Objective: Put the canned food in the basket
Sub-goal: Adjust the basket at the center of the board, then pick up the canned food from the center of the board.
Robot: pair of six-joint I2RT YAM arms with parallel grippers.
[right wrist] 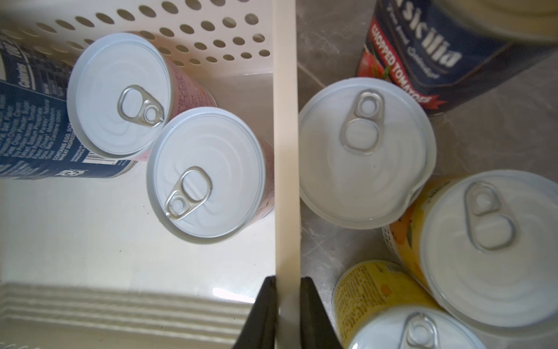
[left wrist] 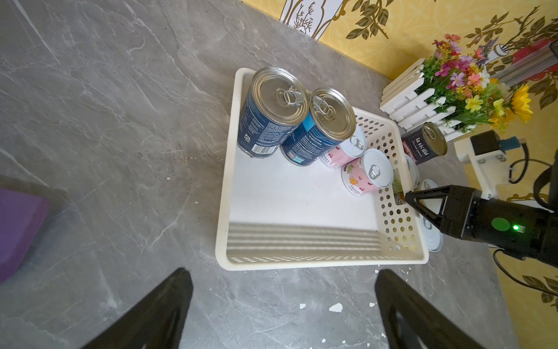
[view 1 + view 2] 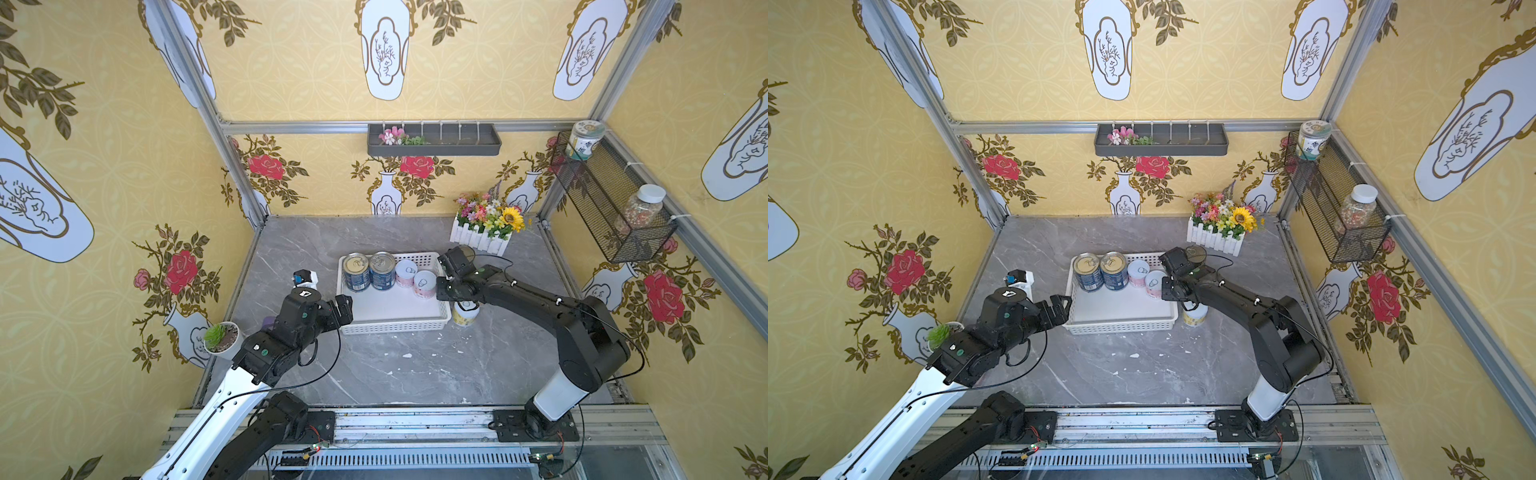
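jaws first: seeing the right gripper (image 1: 288, 279) set narrow, one finger each side of the right wall rim of the white basket (image 1: 285, 151), honestly not managing to tell if pinching it or just lined up over it. seeing the left gripper (image 2: 283, 275) spread wide and holding nothing, hanging near the basket's near left corner. counting four cans standing inside, in a row from the far left corner: two dark-blue cans (image 3: 356, 272) (image 3: 382, 270), then two pink cans (image 3: 406, 273) (image 3: 424, 284). spotting four more sitting out on the grey marble table (image 3: 374, 374) right beside that right wall: a chopped tomatoes can (image 2: 424, 144), a white-lidded can (image 1: 367, 151), two yellow cans (image 1: 489, 247) (image 1: 371, 299). placing the tomatoes one nearest the picket-fence flower box (image 3: 480, 241).
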